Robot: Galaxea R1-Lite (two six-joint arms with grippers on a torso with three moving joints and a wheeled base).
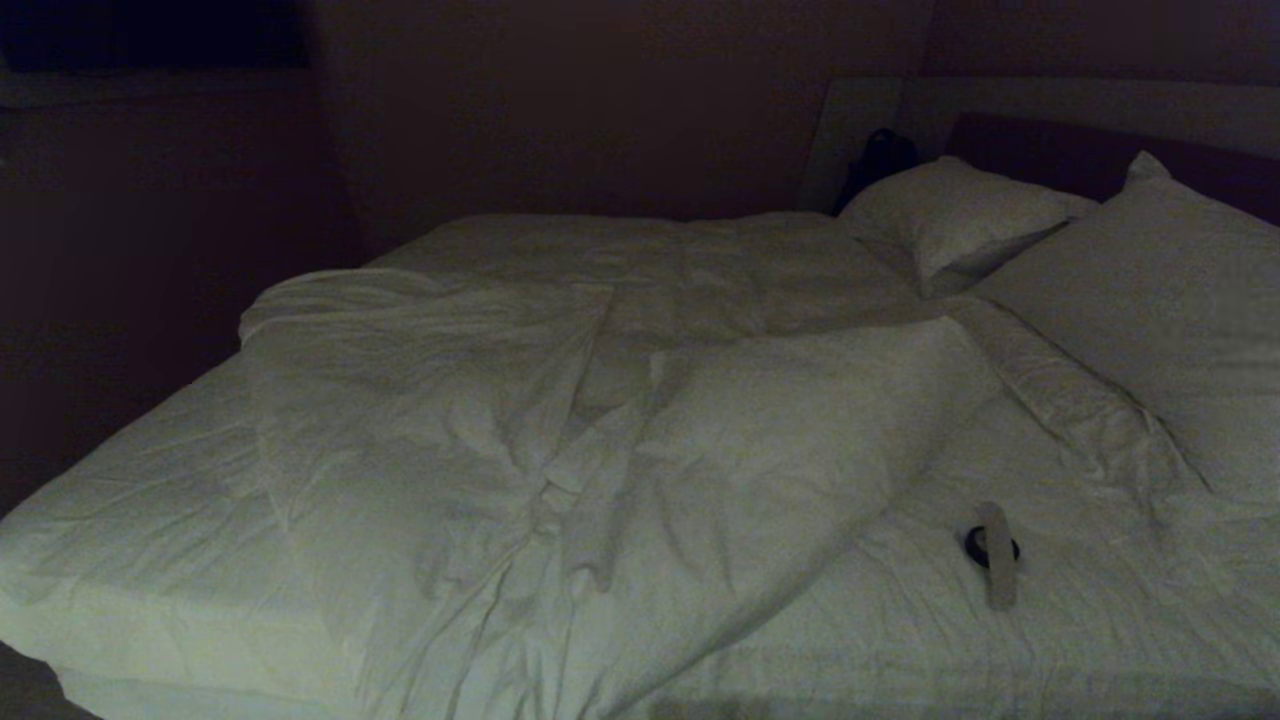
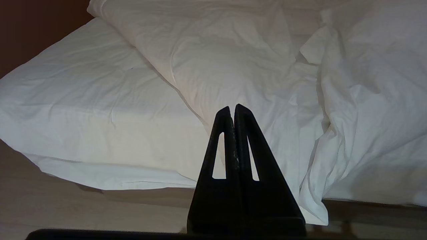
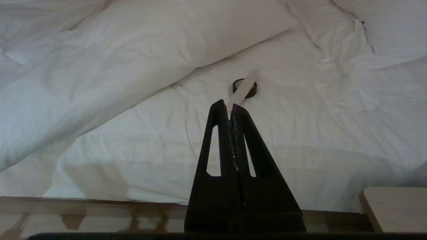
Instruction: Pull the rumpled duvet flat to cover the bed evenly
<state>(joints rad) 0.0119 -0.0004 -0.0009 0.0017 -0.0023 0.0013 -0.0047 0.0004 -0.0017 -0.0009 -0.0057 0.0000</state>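
Note:
The white duvet [image 1: 600,420] lies rumpled and bunched across the middle of the bed [image 1: 120,520], folded over itself, with bare mattress sheet showing at the left and at the near right. One corner of the duvet [image 2: 313,200] hangs over the bed's near edge. In the right wrist view the duvet [image 3: 100,73] fills the far left. My left gripper [image 2: 232,108] is shut and empty, held short of the bed's near edge. My right gripper [image 3: 227,105] is also shut and empty, in front of the bare sheet. Neither arm shows in the head view.
Two white pillows [image 1: 960,215] [image 1: 1180,300] lie at the head, against a dark headboard [image 1: 1060,150]. A small black ring with a pale strip across it [image 1: 993,548] [image 3: 245,87] rests on the bare sheet. A pale wooden corner [image 3: 393,206] stands by the bed's edge. Pale floor [image 2: 50,206] runs along the bed.

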